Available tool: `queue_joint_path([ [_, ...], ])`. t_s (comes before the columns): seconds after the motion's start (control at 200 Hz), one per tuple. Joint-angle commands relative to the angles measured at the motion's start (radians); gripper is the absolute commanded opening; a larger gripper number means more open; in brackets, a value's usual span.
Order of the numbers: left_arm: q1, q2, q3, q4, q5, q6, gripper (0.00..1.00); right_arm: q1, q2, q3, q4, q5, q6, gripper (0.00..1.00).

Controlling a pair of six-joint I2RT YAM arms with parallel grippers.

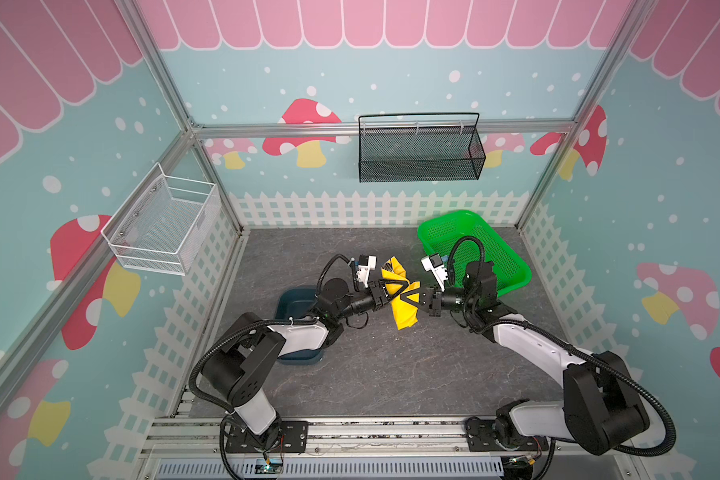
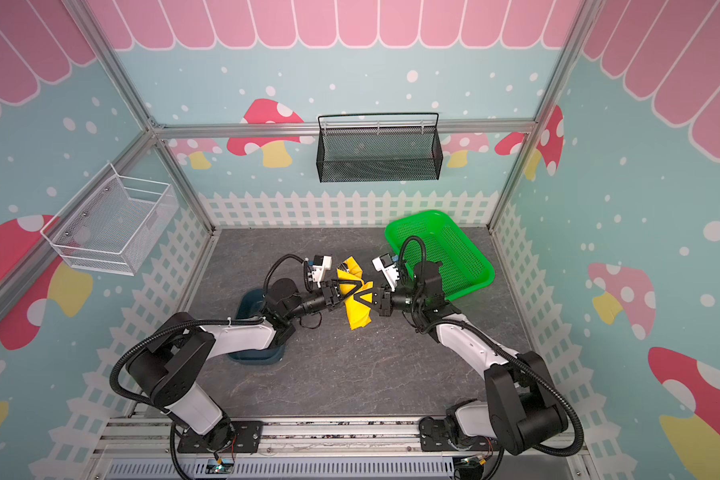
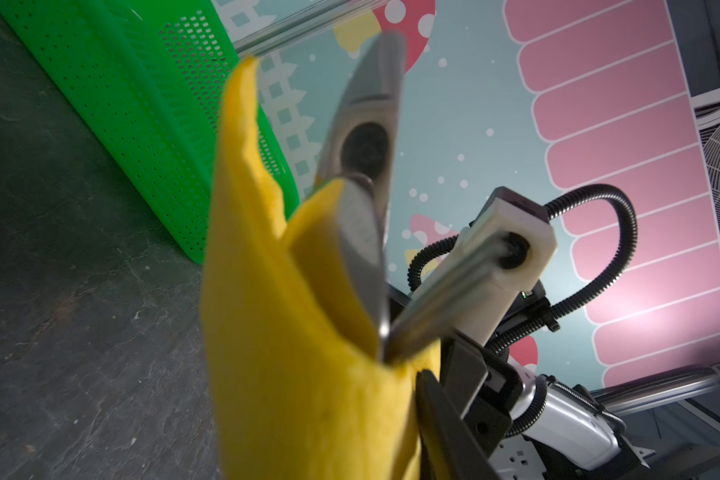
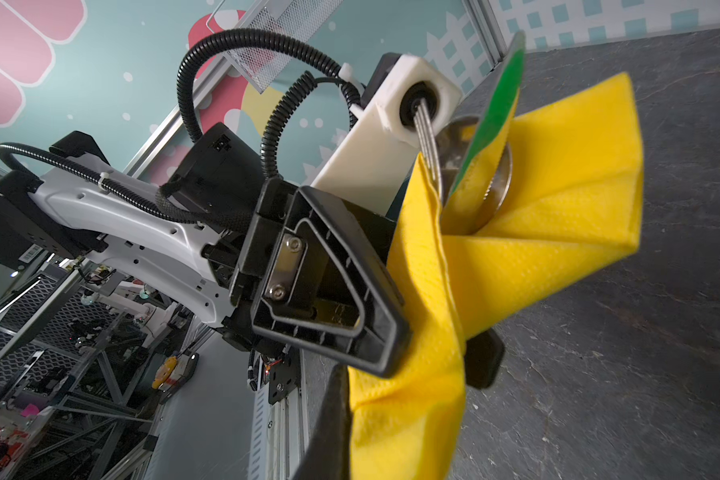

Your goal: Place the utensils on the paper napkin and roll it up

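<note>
Napkin, loosely wrapped round the utensils, hangs clear of the table at its middle, between the two grippers. Long axis runs front to back in both top views. The metal ends stick out of the far end, toward the back wall. Right gripper is pinched shut on a fold at the right flank. Left gripper straddles the left flank, equally near; whether its jaws actually grip, cannot tell. Judgement: any further rolling must turn about that axis.

1 napkin, 3 utensils, 1 grn basket, 1 tray, 2 wall baskets.
</note>
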State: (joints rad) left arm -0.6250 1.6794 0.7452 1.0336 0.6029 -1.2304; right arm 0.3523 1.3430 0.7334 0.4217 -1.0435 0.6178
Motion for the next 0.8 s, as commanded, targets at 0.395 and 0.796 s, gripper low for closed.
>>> queue_joint_path([
  [0.395,-0.007,0.011,-0.002,0.104,-0.049,-0.045,0.25,-0.003,-0.003,-0.031,0.075,-0.023,0.013,0.00],
  [0.796,-0.005,-0.012,-0.020,0.112,-0.071,-0.035,0.18,-0.003,-0.022,-0.045,0.077,0.000,0.026,0.06],
])
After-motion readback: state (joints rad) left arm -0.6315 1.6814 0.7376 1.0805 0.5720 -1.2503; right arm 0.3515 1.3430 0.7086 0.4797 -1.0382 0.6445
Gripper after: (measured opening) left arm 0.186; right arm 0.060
